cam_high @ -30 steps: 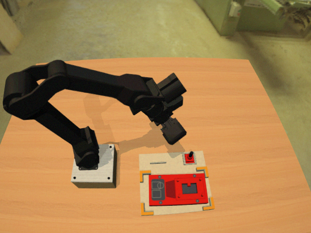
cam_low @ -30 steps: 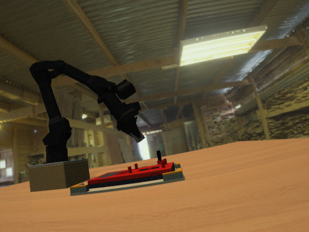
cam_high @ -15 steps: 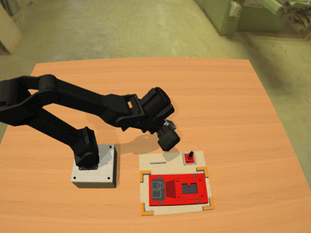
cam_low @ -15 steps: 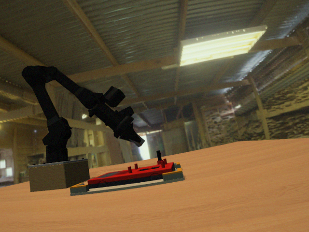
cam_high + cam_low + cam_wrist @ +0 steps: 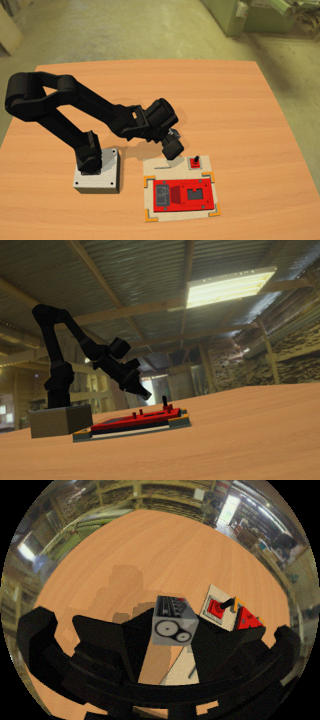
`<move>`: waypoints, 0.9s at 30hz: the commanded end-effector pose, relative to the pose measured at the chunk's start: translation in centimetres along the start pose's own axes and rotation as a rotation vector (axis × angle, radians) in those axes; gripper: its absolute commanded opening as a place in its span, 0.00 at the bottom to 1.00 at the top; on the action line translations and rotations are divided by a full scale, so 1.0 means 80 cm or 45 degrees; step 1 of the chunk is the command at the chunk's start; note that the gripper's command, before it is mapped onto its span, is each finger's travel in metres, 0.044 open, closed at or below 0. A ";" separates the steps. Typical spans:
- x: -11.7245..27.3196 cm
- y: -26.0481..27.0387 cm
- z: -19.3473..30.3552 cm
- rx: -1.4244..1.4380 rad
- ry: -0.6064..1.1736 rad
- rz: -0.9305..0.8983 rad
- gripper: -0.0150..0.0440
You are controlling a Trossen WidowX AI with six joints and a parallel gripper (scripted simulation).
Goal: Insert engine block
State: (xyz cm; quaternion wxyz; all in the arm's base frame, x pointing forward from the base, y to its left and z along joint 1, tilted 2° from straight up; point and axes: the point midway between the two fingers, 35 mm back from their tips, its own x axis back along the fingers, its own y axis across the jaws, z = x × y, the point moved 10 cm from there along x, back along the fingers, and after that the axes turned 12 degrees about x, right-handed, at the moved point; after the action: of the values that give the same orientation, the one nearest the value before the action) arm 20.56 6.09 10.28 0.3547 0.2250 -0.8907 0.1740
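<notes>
My gripper (image 5: 173,135) (image 5: 146,395) (image 5: 171,612) is shut on the grey engine block (image 5: 175,133) (image 5: 148,395) (image 5: 171,630) and holds it tilted in the air, behind the tray in the top view. The block shows a face with two pulley circles and a dark ribbed side in the wrist view; I cannot make out its slot. The red car body (image 5: 183,207) (image 5: 116,422) (image 5: 246,617) lies flat between corner brackets. Its rectangular opening (image 5: 194,196) is empty, with a small red rib (image 5: 194,190) at the edge nearer the gripper.
A cream tray (image 5: 180,173) (image 5: 129,432) carries the orange corner brackets (image 5: 211,173). A red piece with an upright black stick (image 5: 196,159) (image 5: 164,400) (image 5: 227,603) stands in a square frame near the gripper. Short pegs (image 5: 206,185) (image 5: 134,415) rise around the opening. The arm's base block (image 5: 95,182) stands left.
</notes>
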 end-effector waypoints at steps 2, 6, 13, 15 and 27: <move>-0.008 0.002 0.009 0.007 0.001 -0.008 0.25; -0.017 0.004 0.017 0.007 0.002 -0.008 0.25; -0.031 0.007 0.030 0.007 0.002 -0.008 0.25; -0.035 0.008 0.033 0.007 0.002 -0.009 0.25; -0.055 0.012 0.051 0.007 0.003 -0.009 0.25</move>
State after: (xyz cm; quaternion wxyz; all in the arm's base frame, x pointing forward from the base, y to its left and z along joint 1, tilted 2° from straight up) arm 20.76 6.17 4.72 0.3554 0.2255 -0.8902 0.1742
